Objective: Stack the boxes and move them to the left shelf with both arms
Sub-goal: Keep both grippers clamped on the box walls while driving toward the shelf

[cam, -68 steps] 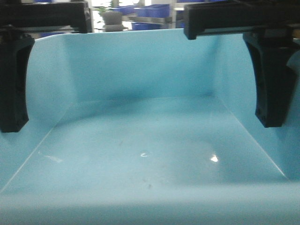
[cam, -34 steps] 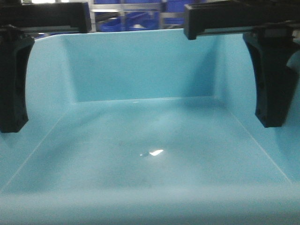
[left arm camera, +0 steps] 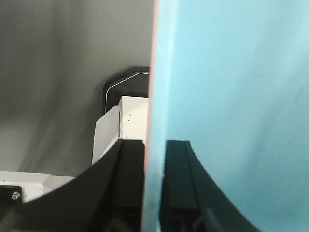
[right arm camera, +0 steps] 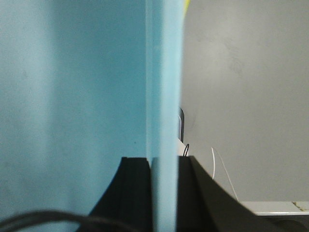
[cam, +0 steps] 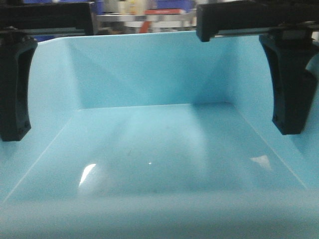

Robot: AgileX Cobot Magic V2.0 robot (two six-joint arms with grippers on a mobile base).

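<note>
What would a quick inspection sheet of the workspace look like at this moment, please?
Surface: nothing seen; the blue tub fills the front view.
Job's things: blue tub empty, specks on its floor; pink tub shows only as a thin strip along the blue wall.
Clutter: nothing seen.
Grippers: left gripper and right gripper each shut, fingers either side of a tub side wall.
Cables: thin white wire and a dark cable near the right gripper.
Surroundings: blurred racks with blue shapes beyond the far rim.
</note>
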